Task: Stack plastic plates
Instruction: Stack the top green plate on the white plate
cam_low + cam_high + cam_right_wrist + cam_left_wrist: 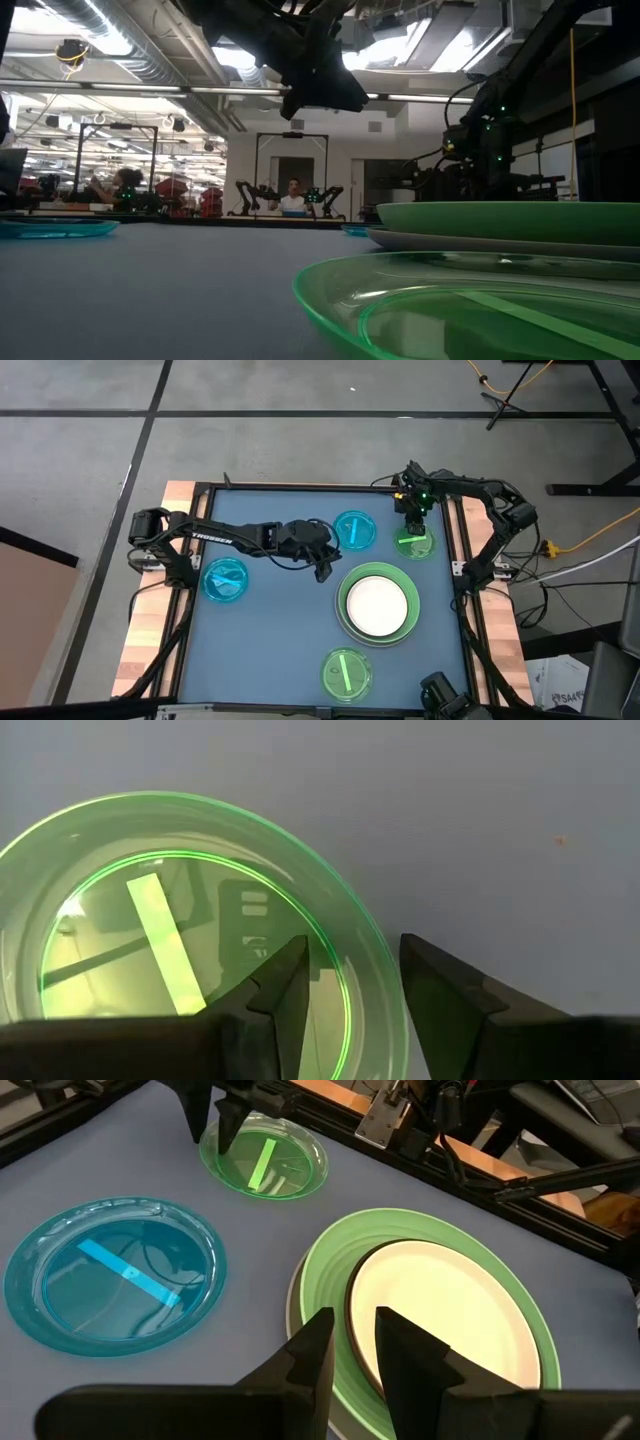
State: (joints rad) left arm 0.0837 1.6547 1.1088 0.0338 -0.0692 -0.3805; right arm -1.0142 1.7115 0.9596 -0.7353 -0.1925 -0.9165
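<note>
A stack of plates [378, 605] sits right of the table's centre: a white plate [450, 1320] on a dark one, on the large light green plate [330, 1270], with a grey rim at the bottom. Four small translucent plates lie flat and apart: blue [225, 577], blue [354, 530], green [413, 543] and green [346, 672]. My left gripper [352, 1345] is open and hovers just beyond the stack's far-left side, well off the table [320, 80]. My right gripper [352, 982] is open, pointing down at the far-right green plate [170, 930]. My right gripper comes from above at the far-right green plate's rim [372, 970], one finger [285, 980] inside the rim and one [440, 985] outside it. The plate lies flat on the table. Whether the fingers touch the rim, I cannot tell.
A black frame [300, 487] borders the blue-grey table top, with wooden strips [150, 630] outside it. Bare table lies at the near left [250, 660]. The room beyond shows other robot rigs and a seated person [293, 203].
</note>
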